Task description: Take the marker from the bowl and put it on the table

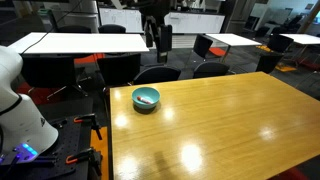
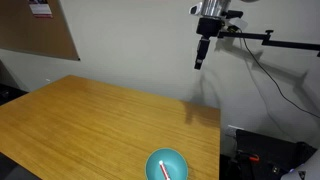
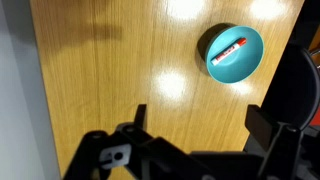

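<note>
High above the tabletop (image 2: 100,120), the tool (image 2: 199,62) hangs pointing straight down and touches nothing, at about 1 o'clock in an exterior view. The bowl (image 2: 178,160) sits well apart from it at 6 o'clock in that view, with its near rim cut off by the frame edge. Inside the bowl lies the marker (image 2: 162,171), a thin red stick resting slantwise on the pale inner surface. In the wrist view the tool (image 3: 200,120) reaches in from 6 o'clock with its two dark fingers (image 3: 140,115) spread wide and nothing between them, only bare tabletop (image 3: 110,70) with bright lamp reflections. There the bowl (image 3: 246,66) is at about 1 o'clock, beyond the fingertips and off to the side. The marker (image 3: 229,47) lies across its middle, entirely within the rim, with one end looking paler than the rest. In an exterior view the tool (image 1: 158,45) hangs at 12 o'clock. Below it, toward 6 o'clock from the tool, the bowl (image 1: 135,100) stands upright near a corner of the glossy tabletop (image 1: 220,130), with the marker (image 1: 147,100) showing faintly inside. Behind the tabletop stand dark chairs (image 1: 160,72) and a white-topped table (image 1: 70,42). A cork board (image 2: 35,30) hangs on the wall at 10 o'clock in an exterior view.
</note>
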Controlling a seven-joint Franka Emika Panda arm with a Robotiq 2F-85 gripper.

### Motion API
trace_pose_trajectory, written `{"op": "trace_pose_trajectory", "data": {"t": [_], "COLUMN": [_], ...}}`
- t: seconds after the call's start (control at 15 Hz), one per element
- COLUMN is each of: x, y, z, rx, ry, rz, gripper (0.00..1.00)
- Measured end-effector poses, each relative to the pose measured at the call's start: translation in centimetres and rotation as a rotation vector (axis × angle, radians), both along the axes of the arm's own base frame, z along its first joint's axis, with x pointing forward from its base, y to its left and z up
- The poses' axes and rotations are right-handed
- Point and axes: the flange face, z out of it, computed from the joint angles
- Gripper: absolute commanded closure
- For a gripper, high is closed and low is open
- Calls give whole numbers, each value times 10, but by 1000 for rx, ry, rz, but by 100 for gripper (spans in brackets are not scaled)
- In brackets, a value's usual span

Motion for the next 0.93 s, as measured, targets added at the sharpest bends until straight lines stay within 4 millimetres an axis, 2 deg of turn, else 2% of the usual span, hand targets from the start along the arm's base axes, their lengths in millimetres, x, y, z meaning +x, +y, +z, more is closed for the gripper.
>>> {"op": "trace_pose_trajectory", "data": {"t": [0.6,0.93], "x": [1,7], "y": [3,29], "z": [0,-8], "rx": [0,68], "ry": [-1,-13], "rz": [0,-33], "gripper": [0,0]}}
